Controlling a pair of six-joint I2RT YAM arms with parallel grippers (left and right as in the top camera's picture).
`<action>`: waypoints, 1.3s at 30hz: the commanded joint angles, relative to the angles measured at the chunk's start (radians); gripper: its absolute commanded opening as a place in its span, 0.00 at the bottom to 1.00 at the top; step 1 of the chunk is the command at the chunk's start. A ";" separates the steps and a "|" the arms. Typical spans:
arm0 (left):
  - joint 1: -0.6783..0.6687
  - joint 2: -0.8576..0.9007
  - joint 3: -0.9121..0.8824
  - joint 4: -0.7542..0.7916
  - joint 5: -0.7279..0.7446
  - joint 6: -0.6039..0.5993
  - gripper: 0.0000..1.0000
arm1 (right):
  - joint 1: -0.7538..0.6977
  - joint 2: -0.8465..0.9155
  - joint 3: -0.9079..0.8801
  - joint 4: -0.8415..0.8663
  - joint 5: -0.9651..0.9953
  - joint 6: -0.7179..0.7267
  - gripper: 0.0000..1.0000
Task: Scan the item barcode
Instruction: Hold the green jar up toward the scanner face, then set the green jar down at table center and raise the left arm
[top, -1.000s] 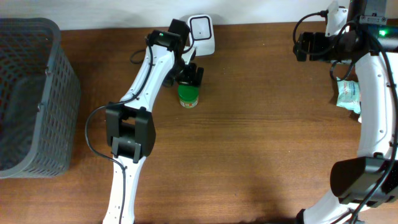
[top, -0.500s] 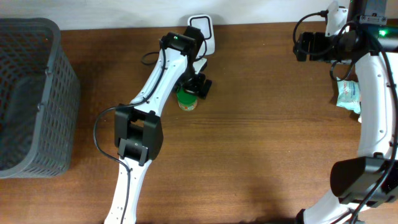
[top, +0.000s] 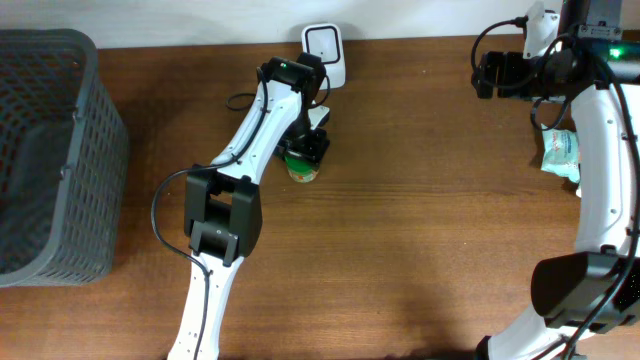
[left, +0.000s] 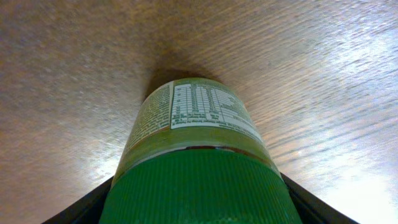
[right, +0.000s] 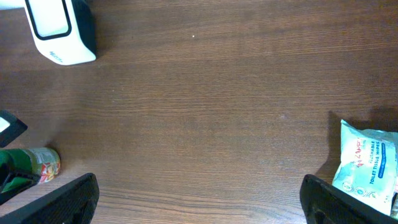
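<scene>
The item is a small jar (top: 303, 172) with a green ribbed lid and a printed label, standing on the wooden table just in front of the white barcode scanner (top: 324, 52). My left gripper (top: 305, 148) is down over it from above. In the left wrist view the lid (left: 199, 186) fills the space between both dark fingers (left: 81, 208), which press against its sides. The nutrition label (left: 208, 106) faces the camera. My right gripper (right: 199, 199) hovers open over bare table at the far right, holding nothing. The jar (right: 34, 165) and scanner (right: 62, 28) show at the left of that view.
A dark grey mesh basket (top: 50, 150) stands at the table's left edge. A white and light blue pack of wipes (top: 562, 152) lies at the right edge, beside my right arm. A black cable runs along my left arm.
My left gripper has come down over the jar and its fingers have drawn in against the lid. The right arm has not moved.
</scene>
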 joint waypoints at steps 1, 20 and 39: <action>-0.002 0.006 -0.006 -0.010 0.109 -0.136 0.69 | 0.005 0.003 0.000 -0.001 -0.008 0.005 0.99; 0.020 0.003 0.151 0.170 0.035 -0.558 1.00 | 0.005 0.003 0.000 -0.001 -0.008 0.005 0.99; 0.306 -0.005 0.780 -0.223 -0.155 -0.291 0.99 | 0.005 0.003 0.000 0.000 -0.009 0.005 0.99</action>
